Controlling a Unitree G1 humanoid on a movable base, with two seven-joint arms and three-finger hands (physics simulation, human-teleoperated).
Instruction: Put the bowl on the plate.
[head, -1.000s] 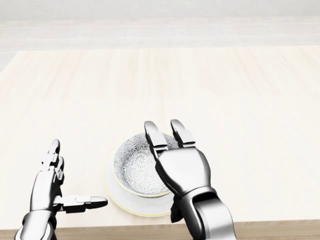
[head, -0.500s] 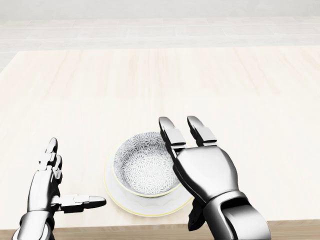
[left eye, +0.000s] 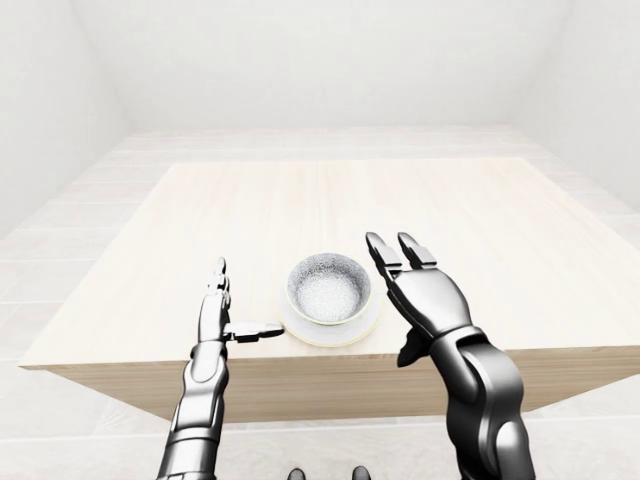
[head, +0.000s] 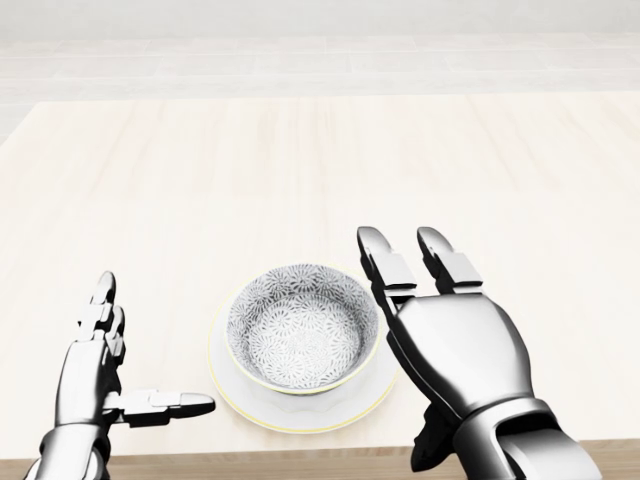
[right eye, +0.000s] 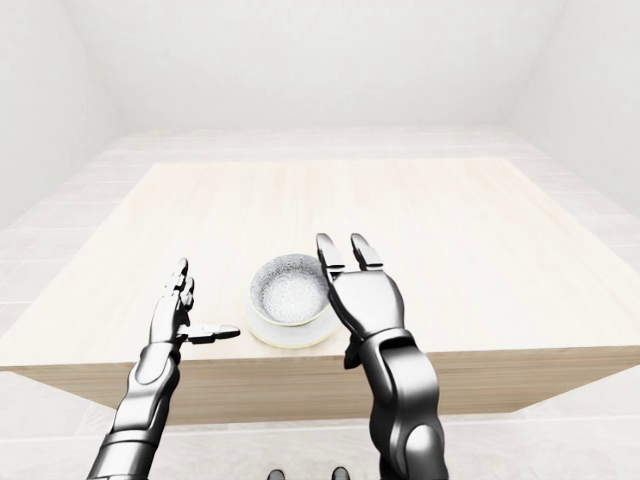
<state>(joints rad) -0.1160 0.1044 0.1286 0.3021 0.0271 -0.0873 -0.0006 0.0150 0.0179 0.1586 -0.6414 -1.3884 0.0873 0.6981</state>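
Note:
A patterned grey-and-white bowl (head: 300, 328) stands upright on a white plate (head: 240, 398) near the table's bottom edge in the head view. My right hand (head: 415, 255) is open just right of the bowl, fingers straight and apart from its rim. To the left of the plate my left hand (head: 130, 350) is also open, its thumb pointing at the plate and holding nothing.
The light wooden table (left eye: 330, 200) stretches away toward the top of the views. Its near edge (head: 300, 455) runs just below the plate. A pale tiled floor (left eye: 60, 250) surrounds the table.
My right hand has drawn away to the right, off the bowl, uncovering its right rim. The bowl stays on the plate and the left hand has not moved.

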